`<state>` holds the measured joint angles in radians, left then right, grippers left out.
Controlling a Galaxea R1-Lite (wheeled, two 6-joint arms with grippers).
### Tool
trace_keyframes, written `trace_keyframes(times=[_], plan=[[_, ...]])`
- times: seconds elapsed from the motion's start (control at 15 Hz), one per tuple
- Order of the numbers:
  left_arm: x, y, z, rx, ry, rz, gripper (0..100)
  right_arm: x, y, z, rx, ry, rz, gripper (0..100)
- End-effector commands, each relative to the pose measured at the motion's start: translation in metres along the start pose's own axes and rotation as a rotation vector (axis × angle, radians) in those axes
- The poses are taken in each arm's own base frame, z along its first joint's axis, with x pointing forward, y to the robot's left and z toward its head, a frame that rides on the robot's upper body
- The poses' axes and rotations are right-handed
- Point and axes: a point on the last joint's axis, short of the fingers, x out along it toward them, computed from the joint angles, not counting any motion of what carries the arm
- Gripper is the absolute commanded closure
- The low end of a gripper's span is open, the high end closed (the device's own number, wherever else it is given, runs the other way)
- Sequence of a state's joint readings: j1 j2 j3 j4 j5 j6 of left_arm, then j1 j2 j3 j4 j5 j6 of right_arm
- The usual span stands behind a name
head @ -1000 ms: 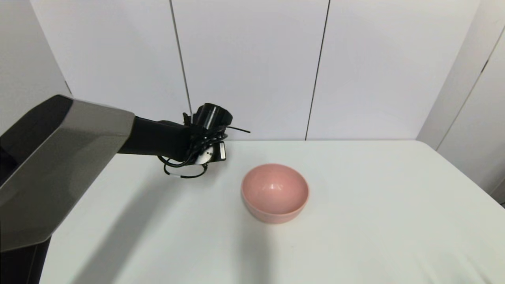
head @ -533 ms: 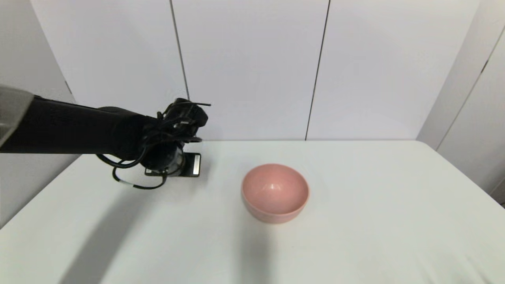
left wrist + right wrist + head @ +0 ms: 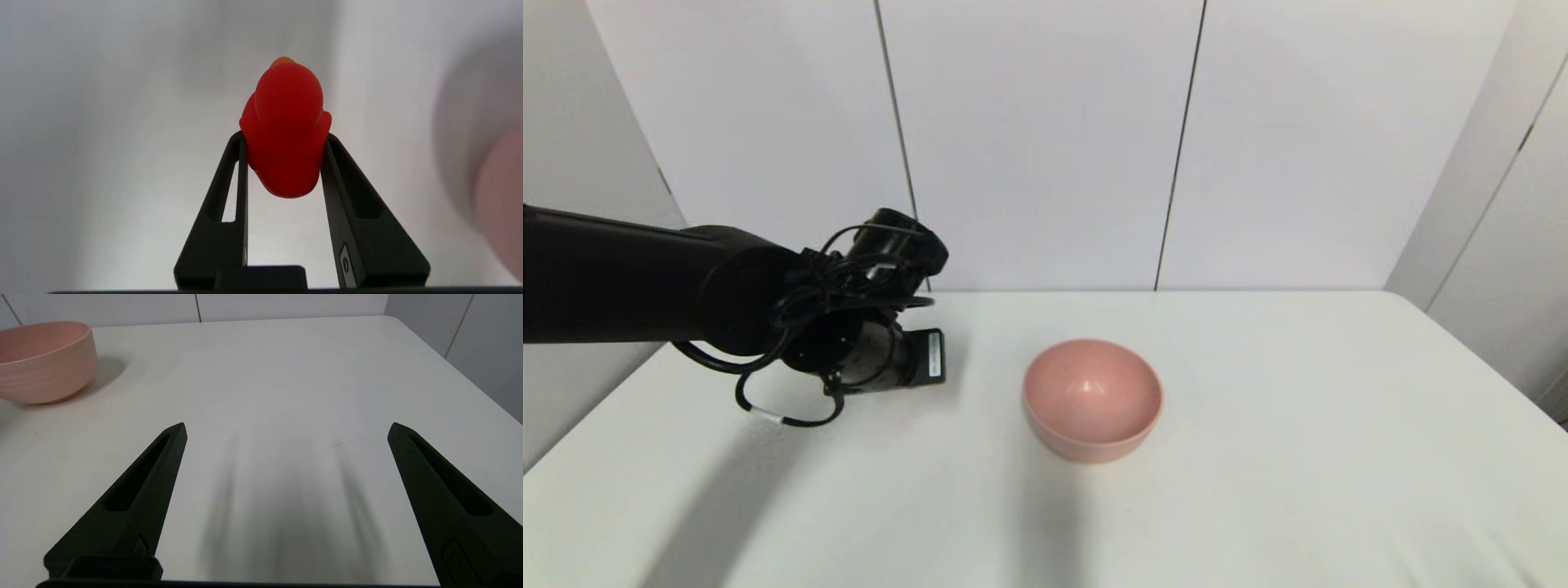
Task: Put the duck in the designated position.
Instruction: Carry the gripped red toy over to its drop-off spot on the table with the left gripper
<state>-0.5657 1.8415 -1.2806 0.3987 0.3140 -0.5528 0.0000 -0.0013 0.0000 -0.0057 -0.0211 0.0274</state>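
The duck [image 3: 286, 126], glossy bright red with an orange beak tip, sits clamped between the two black fingers [image 3: 222, 196] of my left gripper [image 3: 284, 139], held above the white table. In the head view the left arm [image 3: 858, 351] reaches in from the left and hovers left of the pink bowl [image 3: 1092, 400]; its wrist hides the duck and the fingers there. A blurred pink edge of the bowl [image 3: 500, 192] shows in the left wrist view. My right gripper [image 3: 287, 426] hangs open and empty low over the table, with the bowl [image 3: 41, 361] off to one side.
The white table [image 3: 1298, 457] runs back to a white panelled wall [image 3: 1045, 139]. Its right edge [image 3: 482, 400] drops off beside a grey wall. Black cables [image 3: 768, 408] loop under the left wrist.
The left wrist has swung left and nearer, turning. The arm's grey upper link has left the picture. The bowl has not moved.
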Motion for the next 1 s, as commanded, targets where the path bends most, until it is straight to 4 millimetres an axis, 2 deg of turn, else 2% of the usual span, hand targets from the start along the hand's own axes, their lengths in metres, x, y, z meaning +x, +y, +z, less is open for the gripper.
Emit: trace_keyframes(times=[0.07, 0.4, 1.0], plan=[[0.015, -0.020, -0.017, -0.020, 0.056, 0.003, 100, 0.000, 0.000, 0.000, 0.000, 0.001, 0.000, 0], [0.022, -0.020, -0.032, -0.002, 0.098, 0.031, 100, 0.000, 0.000, 0.000, 0.000, 0.001, 0.000, 0], [0.033, -0.021, -0.034, -0.002, 0.045, 0.122, 100, 0.000, 0.000, 0.000, 0.000, 0.001, 0.000, 0]])
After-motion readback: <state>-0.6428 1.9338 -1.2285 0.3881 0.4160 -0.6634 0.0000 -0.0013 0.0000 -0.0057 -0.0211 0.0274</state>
